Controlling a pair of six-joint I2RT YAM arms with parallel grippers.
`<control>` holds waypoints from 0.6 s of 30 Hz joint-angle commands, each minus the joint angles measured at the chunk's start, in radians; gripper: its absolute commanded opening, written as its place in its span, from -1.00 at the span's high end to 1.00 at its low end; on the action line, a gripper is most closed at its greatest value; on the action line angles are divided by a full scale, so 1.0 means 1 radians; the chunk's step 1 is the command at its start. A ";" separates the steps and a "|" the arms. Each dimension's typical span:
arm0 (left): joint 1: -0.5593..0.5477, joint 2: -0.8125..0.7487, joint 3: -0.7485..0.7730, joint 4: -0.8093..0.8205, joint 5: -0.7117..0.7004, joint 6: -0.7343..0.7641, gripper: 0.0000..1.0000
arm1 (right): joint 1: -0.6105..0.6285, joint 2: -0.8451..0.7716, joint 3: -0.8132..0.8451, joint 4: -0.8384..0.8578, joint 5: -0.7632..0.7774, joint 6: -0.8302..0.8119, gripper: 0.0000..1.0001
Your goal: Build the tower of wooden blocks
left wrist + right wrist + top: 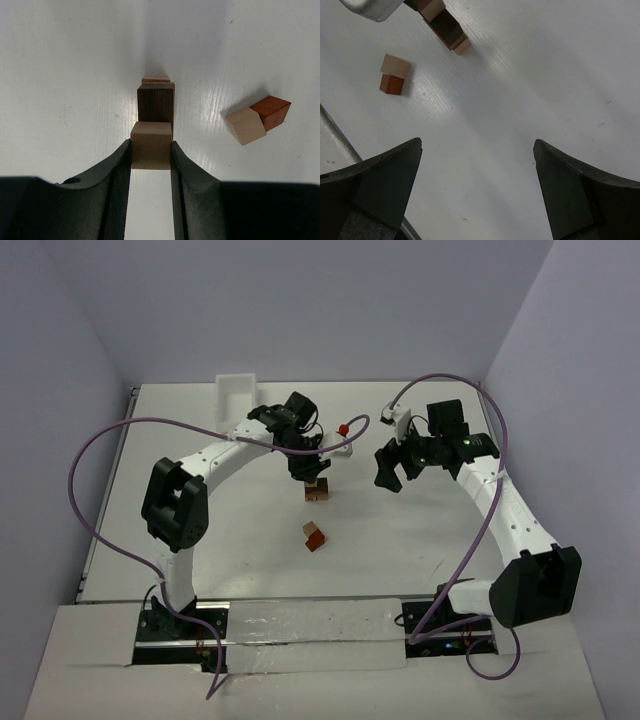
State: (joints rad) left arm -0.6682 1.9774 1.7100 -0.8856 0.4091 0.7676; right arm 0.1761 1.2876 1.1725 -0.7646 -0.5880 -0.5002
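Left gripper (pixel 151 146) clamped on a light tan block (pixel 150 134), jaws only narrowly apart, right at the top of the wood block tower (pixel 318 490)! Right gripper (pixel 477 150) hangs spread wide, nothing in it, over the white table (pixel 420 560). White bin (pixel 238 390) sits at the far edge. Tower stands mid-table: dark brown block (pixel 156 102) on a tan base block (pixel 156 80), held block just above it, contact unclear. Nearby, a loose tan block (pixel 245 126) touches a reddish-brown block (pixel 270 112)

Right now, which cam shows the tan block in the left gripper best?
Left wrist: tan block close, clamped between both fingers above the tower. Top external: mostly hidden by the left gripper. Right wrist: small, cropped at the frame's edge.
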 commanded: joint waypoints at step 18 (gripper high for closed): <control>-0.007 -0.108 0.049 -0.021 0.058 0.025 -0.99 | -0.006 0.009 0.047 -0.013 -0.018 -0.014 -0.99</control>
State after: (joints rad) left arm -0.6682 1.9653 1.7071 -0.8882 0.4319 0.7942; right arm 0.1761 1.2938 1.1725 -0.7719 -0.5896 -0.5068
